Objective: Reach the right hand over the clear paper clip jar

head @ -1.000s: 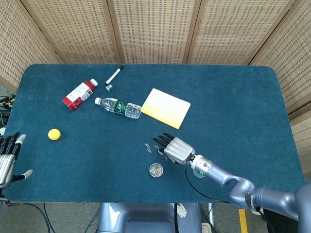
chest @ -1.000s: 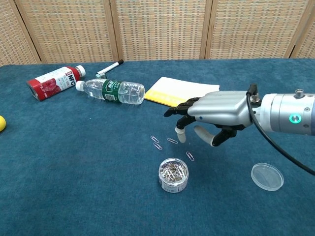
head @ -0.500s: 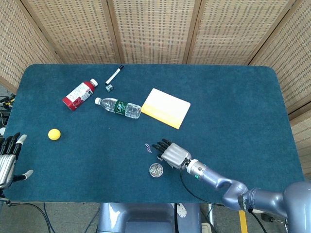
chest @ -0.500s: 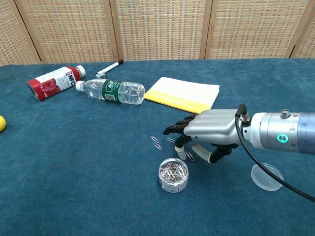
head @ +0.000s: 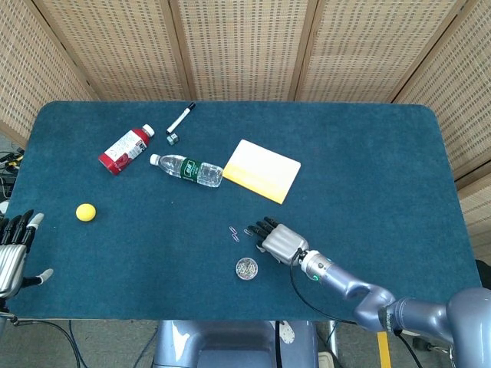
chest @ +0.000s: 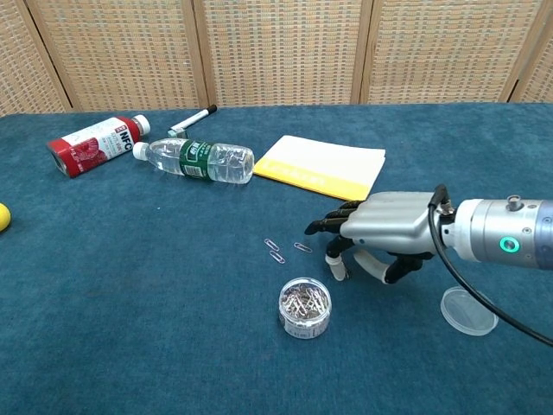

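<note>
The clear paper clip jar (head: 246, 268) (chest: 304, 307) stands open near the table's front edge, full of clips. My right hand (head: 278, 239) (chest: 380, 233) hovers low just behind and to the right of it, not above it. Its fingers are apart, slightly bent and pointing left, and it holds nothing. Loose paper clips (head: 234, 232) (chest: 276, 251) lie on the cloth by its fingertips. The jar's clear lid (chest: 468, 311) lies to the right under my forearm. My left hand (head: 11, 249) hovers above the table's left edge, fingers spread and empty.
At the back left lie a red bottle (head: 124, 149) (chest: 95, 144), a water bottle (head: 186, 169) (chest: 194, 160) and a marker (head: 181, 119). A yellow notepad (head: 261, 170) (chest: 320, 166) lies behind my right hand. A yellow ball (head: 85, 212) sits far left.
My right hand dropped lower and came nearer the jar, then drew back slightly to the right. The jar and the left hand have not moved.
</note>
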Available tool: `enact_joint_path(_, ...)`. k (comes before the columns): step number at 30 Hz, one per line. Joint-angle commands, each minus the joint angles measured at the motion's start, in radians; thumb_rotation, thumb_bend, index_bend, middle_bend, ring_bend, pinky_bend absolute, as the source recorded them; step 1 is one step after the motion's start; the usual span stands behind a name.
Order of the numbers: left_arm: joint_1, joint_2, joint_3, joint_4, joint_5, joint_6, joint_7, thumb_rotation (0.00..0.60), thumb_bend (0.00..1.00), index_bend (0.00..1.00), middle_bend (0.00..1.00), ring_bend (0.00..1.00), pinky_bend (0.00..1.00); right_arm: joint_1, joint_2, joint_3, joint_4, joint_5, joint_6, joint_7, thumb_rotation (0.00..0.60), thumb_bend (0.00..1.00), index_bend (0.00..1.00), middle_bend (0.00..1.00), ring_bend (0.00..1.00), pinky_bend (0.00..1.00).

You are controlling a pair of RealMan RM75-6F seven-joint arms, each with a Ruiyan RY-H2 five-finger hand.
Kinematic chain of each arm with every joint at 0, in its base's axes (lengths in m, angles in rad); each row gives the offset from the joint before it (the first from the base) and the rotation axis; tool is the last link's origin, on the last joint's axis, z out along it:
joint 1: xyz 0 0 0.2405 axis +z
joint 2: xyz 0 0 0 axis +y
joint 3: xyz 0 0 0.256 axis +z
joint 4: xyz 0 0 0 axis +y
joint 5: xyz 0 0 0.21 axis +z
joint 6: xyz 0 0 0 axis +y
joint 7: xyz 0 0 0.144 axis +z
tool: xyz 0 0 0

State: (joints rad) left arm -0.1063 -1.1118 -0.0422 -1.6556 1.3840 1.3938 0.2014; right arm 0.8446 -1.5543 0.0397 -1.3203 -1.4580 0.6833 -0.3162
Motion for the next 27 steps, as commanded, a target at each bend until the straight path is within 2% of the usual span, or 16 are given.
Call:
enact_joint_path(1,-0.002,-0.001,0.000,0.002,-0.003,-0.003,-0.001,0.600,0.00,0.00,0.00,0.00,0.00,-0.020,0.020,-0.010,0.020,0.027,0.014,-0.019,0.600,0.84,0.41,0.00,0.00,0.05)
enact_joint_path(4,-0.003,-0.001,0.001,0.002,0.000,-0.003,-0.001,0.600,0.00,0.00,0.00,0.00,0.00,-0.035,0.040,-0.011,0.036,0.051,0.030,-0.047,0.600,0.84,0.41,0.00,0.00,0.05)
enact_joint_path(9,-0.001,0.001,0.004,-0.004,0.007,0.003,-0.002,0.600,0.00,0.00,0.00,0.00,0.00,-0.059,0.068,0.017,0.045,0.116,0.072,-0.092,0.600,0.84,0.41,0.00,0.00,0.05)
enact_joint_path(13,0.001,0.003,0.007,-0.007,0.013,0.008,-0.004,0.600,0.00,0.00,0.00,0.00,0.00,-0.070,0.109,0.044,0.003,0.158,0.096,-0.084,0.600,0.84,0.41,0.00,0.00,0.05)
enact_joint_path(15,0.002,0.004,0.008,-0.009,0.015,0.010,-0.003,0.600,0.00,0.00,0.00,0.00,0.00,-0.076,0.129,0.054,-0.026,0.152,0.112,-0.045,0.600,0.77,0.41,0.00,0.00,0.05)
enact_joint_path(17,0.002,0.004,0.009,-0.010,0.017,0.011,-0.003,0.600,0.00,0.00,0.00,0.00,0.00,-0.080,0.142,0.058,-0.042,0.142,0.123,-0.011,0.600,0.57,0.41,0.00,0.00,0.05)
enact_joint_path(19,0.002,0.005,0.010,-0.012,0.018,0.011,-0.002,0.600,0.00,0.00,0.00,0.00,0.00,-0.081,0.147,0.061,-0.050,0.136,0.129,0.010,0.600,0.46,0.41,0.00,0.00,0.05)
enact_joint_path(27,0.004,0.007,0.011,-0.012,0.021,0.015,-0.008,0.600,0.00,0.00,0.00,0.00,0.00,-0.077,0.121,0.046,-0.024,0.100,0.136,0.061,0.600,0.32,0.41,0.00,0.00,0.05)
